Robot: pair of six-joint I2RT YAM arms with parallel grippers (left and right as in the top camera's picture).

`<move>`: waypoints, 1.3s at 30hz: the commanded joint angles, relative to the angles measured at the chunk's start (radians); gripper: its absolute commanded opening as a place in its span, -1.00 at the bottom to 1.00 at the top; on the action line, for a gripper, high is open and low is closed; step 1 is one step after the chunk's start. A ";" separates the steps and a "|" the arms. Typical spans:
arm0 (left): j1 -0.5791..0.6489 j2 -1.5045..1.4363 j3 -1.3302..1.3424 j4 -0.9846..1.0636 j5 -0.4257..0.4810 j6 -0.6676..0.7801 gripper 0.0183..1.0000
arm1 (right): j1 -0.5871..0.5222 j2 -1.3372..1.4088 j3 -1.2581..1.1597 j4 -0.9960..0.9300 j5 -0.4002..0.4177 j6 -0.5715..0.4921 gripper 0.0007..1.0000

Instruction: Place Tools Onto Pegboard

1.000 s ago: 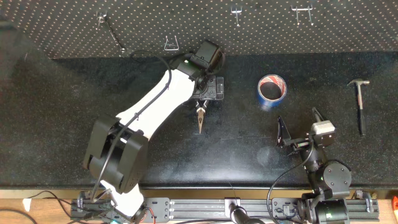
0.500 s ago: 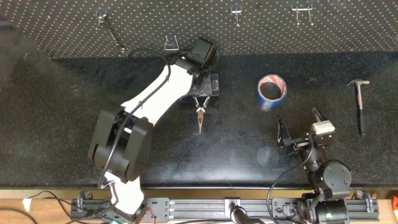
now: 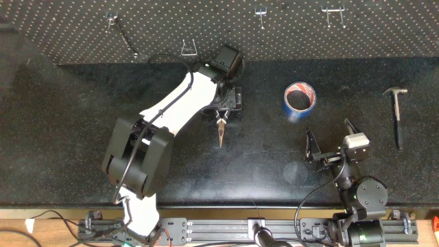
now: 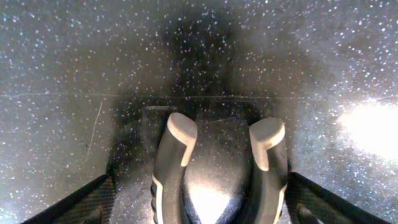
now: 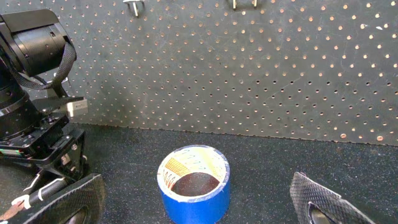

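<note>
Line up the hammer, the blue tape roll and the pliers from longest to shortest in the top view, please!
1. hammer: clearly the longest.
2. pliers: the left gripper partly covers them, but the part I see already looks longer than the tape roll.
3. blue tape roll: the shortest.

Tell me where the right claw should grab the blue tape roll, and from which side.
Probably its wall, from straight above: the tape roll lies flat with its hole facing up, so one finger of the open right claw could drop inside and one outside.
</note>
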 commanded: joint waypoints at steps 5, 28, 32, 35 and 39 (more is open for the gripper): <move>-0.003 0.029 0.013 -0.003 0.045 0.010 0.04 | 0.006 -0.007 -0.004 -0.003 0.002 0.015 0.95; 0.118 -0.674 -0.439 0.672 -0.235 0.245 -0.98 | 0.006 -0.007 -0.004 -0.003 0.002 0.015 0.95; 0.162 -0.605 -0.439 1.128 -0.282 0.419 -0.98 | 0.006 -0.007 -0.004 -0.003 0.002 0.015 0.95; 0.182 -0.586 -0.439 1.147 -0.290 0.420 -0.98 | 0.006 -0.007 -0.004 -0.003 0.002 0.015 0.95; 0.183 -0.502 -0.439 1.191 -0.291 0.419 -0.98 | 0.006 -0.007 -0.004 -0.003 0.002 0.015 0.95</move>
